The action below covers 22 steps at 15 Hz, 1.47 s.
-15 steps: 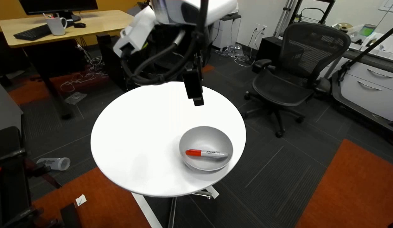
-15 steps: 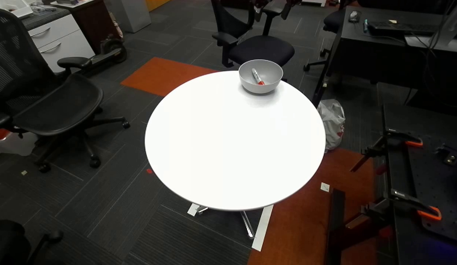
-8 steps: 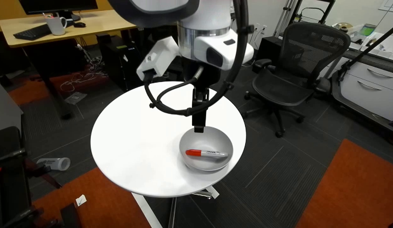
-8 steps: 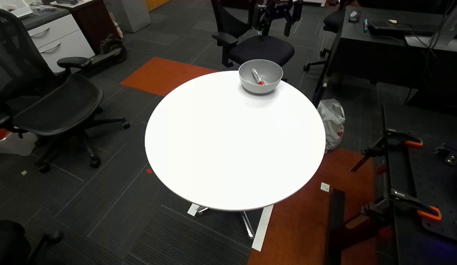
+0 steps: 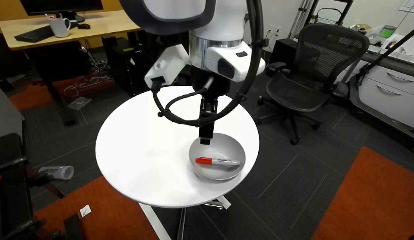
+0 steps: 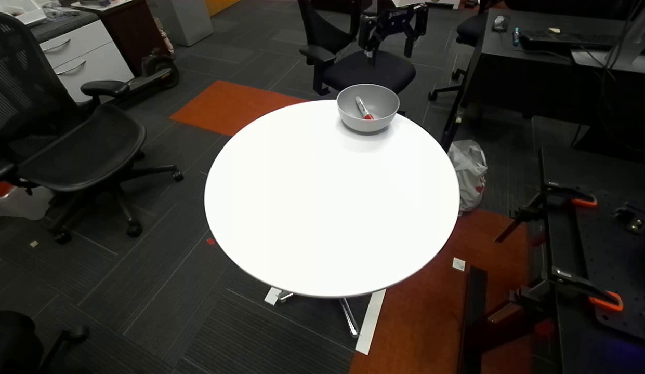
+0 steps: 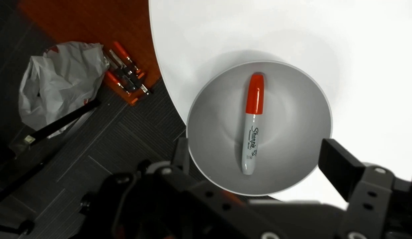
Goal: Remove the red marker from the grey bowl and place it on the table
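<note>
One red marker (image 7: 253,123), likely light, stiff, slick, lies in grey bowl (image 7: 292,132) near table (image 7: 368,99) edge. Gripper (image 7: 255,154) spread, empty; grasp mid-barrel.

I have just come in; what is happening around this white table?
A robot arm has its tool open and empty, higher than a grey bowl and apart from it. In the bowl lies a red-capped Sharpie marker, which the tool does not touch. The bowl stands near the edge of the round white table. Probably the marker will go onto the table; it is not yet gripped.
</note>
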Tool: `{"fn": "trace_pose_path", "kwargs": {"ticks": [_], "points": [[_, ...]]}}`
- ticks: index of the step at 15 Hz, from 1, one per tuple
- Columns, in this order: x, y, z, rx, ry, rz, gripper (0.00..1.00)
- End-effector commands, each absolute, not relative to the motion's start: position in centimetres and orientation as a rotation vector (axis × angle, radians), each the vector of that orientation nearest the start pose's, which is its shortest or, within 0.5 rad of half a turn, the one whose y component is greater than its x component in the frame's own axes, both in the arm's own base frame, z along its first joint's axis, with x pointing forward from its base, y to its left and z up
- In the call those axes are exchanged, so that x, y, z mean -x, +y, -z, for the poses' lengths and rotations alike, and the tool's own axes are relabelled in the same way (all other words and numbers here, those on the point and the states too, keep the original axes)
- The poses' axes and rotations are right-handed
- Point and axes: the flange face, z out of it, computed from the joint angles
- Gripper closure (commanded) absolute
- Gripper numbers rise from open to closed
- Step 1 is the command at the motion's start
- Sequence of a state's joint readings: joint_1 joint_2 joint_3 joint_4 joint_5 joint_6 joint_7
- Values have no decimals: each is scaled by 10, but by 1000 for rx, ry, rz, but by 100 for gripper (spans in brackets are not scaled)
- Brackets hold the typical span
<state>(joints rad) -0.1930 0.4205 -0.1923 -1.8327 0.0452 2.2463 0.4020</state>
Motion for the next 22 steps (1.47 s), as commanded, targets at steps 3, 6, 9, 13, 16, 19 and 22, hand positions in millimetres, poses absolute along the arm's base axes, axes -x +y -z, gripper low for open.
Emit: {"fn": "trace_pose_path", "kwargs": {"ticks": [3, 6, 9, 13, 16, 19, 22], "points": [[-610, -234, -295, 2935, 1192, -14, 0], [-618, -236, -279, 2935, 1187, -20, 0], [-629, -243, -266, 2918, 1215, -15, 0], [-644, -256, -255, 2886, 1219, -28, 0], [-646, -261, -244, 2861, 1244, -61, 0], [-641, -264, -229, 2864, 1249, -94, 0], [-640, -270, -218, 2866, 1220, -140, 0]]}}
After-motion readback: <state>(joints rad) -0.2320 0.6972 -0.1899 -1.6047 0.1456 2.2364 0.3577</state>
